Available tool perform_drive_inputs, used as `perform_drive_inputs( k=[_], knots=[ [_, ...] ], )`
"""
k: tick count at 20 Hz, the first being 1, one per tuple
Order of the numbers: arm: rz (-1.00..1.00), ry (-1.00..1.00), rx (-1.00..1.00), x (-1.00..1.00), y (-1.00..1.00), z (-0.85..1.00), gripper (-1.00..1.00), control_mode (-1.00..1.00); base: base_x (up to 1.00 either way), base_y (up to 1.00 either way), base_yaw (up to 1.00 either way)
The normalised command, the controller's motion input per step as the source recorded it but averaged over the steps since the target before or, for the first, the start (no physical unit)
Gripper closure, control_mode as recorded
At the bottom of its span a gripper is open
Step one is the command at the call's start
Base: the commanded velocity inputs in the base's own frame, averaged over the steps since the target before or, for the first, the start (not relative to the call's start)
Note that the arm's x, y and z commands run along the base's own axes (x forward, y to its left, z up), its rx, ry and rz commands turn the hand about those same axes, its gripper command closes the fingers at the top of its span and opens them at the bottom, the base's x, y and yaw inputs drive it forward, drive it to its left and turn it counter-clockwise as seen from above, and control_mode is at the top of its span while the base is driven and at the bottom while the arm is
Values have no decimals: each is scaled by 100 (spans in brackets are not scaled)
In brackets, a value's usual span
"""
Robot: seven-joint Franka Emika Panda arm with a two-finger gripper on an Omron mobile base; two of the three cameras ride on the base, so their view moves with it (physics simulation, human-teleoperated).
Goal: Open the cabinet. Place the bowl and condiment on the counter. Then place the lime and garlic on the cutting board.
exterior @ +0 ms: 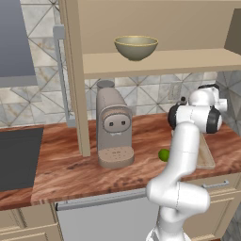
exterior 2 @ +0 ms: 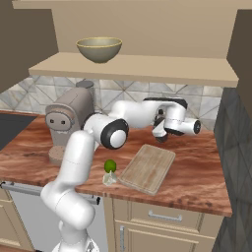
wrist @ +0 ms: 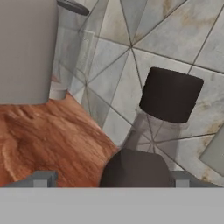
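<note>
Now the small dark brown-black condiment bottle (wrist: 168,98) stands upright at the back edge of the reddish-brown wood-grain counter (wrist: 52,135) by the tiled wall, directly ahead of the two-finger gripper (wrist: 109,181), whose jaws are spread wide and hold nothing.

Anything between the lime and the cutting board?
Nothing visible. The lime sits on the counter near its front edge, just off the cutting board's near corner, with the garlic right beside it. The board's top is bare.
</note>
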Motion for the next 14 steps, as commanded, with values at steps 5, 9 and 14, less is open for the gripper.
perform_drive_inputs(
  k=[5, 9, 14],
  knots=[
    [0, -8, 0, -6, -6, 10, -100, -100, 0, 0, 0],
    [0, -14, 0, -14, -17, 27, -100, -100, 0, 0, 0],
    [-1, -16, 0, -25, -5, 28, -100, -100, 0, 0, 0]
  ],
)
